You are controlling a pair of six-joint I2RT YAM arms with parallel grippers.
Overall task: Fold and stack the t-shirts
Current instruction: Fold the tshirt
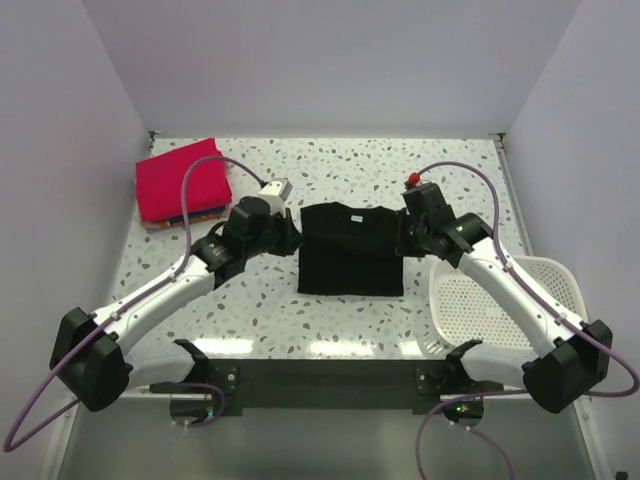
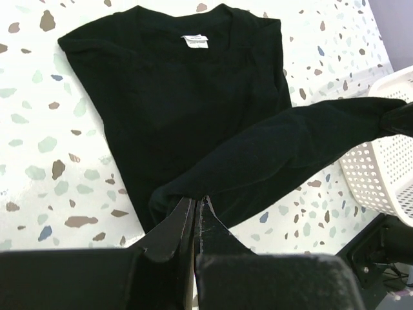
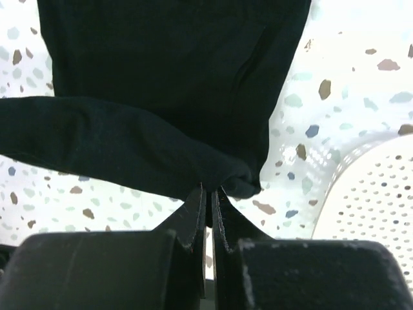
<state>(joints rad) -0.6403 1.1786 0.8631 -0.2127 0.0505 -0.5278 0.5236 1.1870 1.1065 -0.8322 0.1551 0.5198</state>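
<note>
- A black short-sleeved cloth t-shirt [image 1: 350, 262] lies at the centre of the speckled white counter [image 1: 330, 165]. Its collar points toward the top of the overhead frame, and its white neck label [image 2: 195, 41] is showing.
- The left claw [image 2: 195, 201] is clenched on a fold of the black shirt at its left edge. The right claw [image 3: 208, 190] is clamped on the same fold at the right edge, and a band of cloth stretches between them over the shirt's body.
- A bright pinkish-red folded t-shirt [image 1: 180, 180] tops a stack of coloured shirts [image 1: 186, 218] in the upper left of the overhead frame, well apart from the black one.
- A white plastic mesh basket [image 1: 505, 295] sits at lower right, near the black shirt's right edge but apart from it.
- Open speckled counter shows above the collar and below the hem.
</note>
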